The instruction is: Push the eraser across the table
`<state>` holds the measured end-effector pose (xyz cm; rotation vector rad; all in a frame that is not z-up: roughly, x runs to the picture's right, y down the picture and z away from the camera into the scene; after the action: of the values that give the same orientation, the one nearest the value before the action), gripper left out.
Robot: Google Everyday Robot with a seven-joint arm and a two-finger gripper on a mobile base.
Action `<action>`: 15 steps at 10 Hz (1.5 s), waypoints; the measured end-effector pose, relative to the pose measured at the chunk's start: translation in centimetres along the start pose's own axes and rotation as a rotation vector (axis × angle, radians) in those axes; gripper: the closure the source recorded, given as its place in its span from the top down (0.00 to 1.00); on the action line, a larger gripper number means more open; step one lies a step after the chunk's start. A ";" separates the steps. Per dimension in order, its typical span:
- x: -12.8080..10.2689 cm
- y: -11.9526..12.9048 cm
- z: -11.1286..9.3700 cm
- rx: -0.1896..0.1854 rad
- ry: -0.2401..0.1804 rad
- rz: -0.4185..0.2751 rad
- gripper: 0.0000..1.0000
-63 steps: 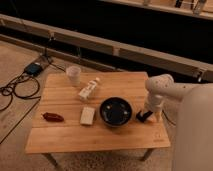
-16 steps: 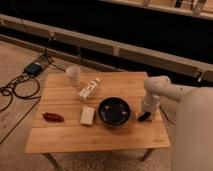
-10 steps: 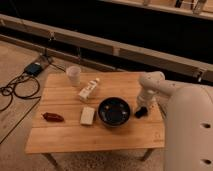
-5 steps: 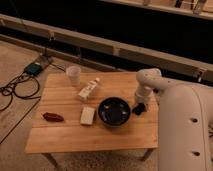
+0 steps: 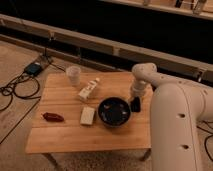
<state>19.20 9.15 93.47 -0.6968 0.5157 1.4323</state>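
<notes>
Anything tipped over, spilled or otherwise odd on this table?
Only the white bottle, which lies on its side at a slant near the middle of the table; nothing looks spilled. The end effector is down by the eraser, right of the dark bowl.

table [image 5: 75, 140]: light wooden planks, standing on a speckled floor [image 5: 20, 150]
cup [image 5: 73, 75]: standing upright at the top's 11 o'clock corner
white bottle [image 5: 88, 91]: lying on its side just toward 12 o'clock from the centre
pale block [image 5: 87, 115]: lying flat just toward 6 o'clock from the centre
red object [image 5: 53, 117]: lying at 9 o'clock, near the edge
dark bowl [image 5: 114, 111]: sitting toward 3 o'clock
eraser [image 5: 135, 105]: lying at 3 o'clock, just beside the bowl
gripper [image 5: 136, 98]: hanging at the eraser's 12 o'clock side
</notes>
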 end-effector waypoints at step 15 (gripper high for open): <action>11.1 -4.2 -2.8 0.103 0.012 0.175 0.15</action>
<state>24.58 15.07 84.30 -0.5893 0.6683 1.5536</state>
